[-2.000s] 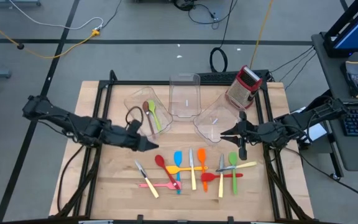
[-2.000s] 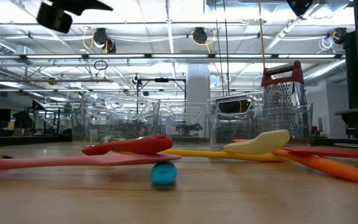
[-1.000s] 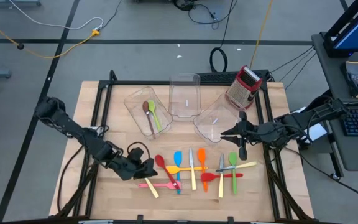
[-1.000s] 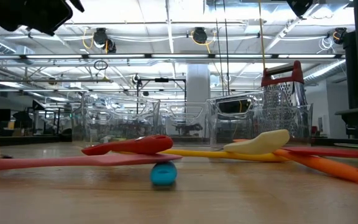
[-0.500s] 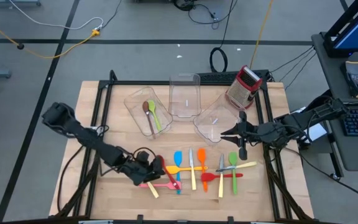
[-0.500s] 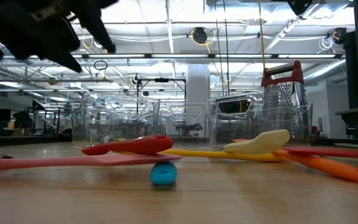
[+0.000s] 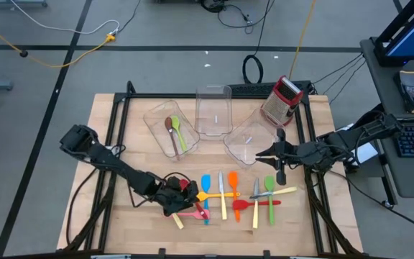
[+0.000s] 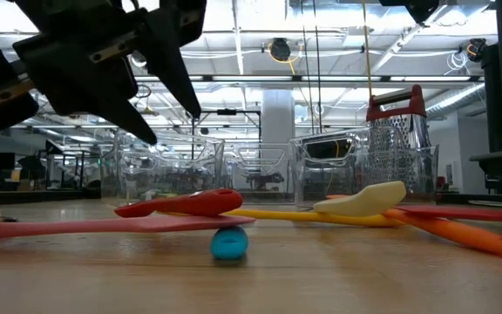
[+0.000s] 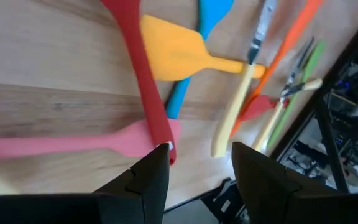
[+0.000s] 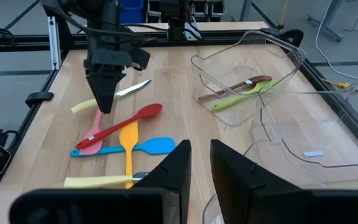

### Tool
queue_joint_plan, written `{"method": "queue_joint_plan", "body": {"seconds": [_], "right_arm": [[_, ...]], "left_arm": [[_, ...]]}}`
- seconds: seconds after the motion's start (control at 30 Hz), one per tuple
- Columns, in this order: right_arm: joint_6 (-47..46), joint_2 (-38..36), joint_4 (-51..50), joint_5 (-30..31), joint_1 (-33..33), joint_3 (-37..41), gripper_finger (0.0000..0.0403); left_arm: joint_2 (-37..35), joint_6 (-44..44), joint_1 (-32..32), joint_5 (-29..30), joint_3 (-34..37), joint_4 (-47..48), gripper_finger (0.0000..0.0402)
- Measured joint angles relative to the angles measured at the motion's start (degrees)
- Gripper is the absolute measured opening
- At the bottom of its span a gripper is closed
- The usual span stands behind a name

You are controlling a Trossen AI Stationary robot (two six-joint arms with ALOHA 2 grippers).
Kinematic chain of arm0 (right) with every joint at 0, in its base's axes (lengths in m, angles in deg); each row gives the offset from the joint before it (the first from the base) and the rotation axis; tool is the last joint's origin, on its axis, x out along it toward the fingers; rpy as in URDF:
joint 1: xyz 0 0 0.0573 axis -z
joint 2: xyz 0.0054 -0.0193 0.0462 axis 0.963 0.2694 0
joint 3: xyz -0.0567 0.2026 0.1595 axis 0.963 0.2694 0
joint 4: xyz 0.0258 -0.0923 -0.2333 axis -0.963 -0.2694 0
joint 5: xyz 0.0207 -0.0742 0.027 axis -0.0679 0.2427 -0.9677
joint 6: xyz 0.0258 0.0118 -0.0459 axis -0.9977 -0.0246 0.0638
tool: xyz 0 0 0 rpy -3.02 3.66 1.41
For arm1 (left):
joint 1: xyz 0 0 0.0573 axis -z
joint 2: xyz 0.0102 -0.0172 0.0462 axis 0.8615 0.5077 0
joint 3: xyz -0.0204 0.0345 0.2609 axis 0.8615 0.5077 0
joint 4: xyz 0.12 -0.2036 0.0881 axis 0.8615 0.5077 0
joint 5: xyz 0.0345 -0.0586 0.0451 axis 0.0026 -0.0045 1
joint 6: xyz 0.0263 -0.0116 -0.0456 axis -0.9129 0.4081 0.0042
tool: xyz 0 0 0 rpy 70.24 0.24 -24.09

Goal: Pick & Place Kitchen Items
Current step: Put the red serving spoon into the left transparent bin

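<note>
High view: the left gripper [image 7: 180,191] is hovering over the near-left end of the utensil row, directly above the red spoon [image 7: 190,194], whose long axis is running diagonally from its bowl down toward the pink spatula [image 7: 187,214]. The right gripper [image 7: 262,153] is waiting beside the right bin [image 7: 250,141], well apart from that spoon, so the left arm is the nearer.

Low view: the left gripper's fingers [image 8: 174,74] are hanging spread above the spoon, not touching it.

Left wrist view: the jaws are standing apart at moderate width, the spoon's handle end [image 9: 160,134] lying just ahead between them, crossing the pink spatula.

Right wrist view: the right gripper's jaws are showing a narrow gap, holding nothing; the left fingertips are pointing down just beside the spoon handle.
</note>
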Motion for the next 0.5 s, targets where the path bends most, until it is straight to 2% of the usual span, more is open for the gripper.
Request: {"method": "queue_joint_plan", "body": {"seconds": [0.5], "right_arm": [[4.5, 0.0, 0.0, 0.0, 0.0, 0.0, 0.0051]], "left_arm": [[1.5, 3.8, -0.7, -1.2, 0.0, 3.5, 0.0177]]}}
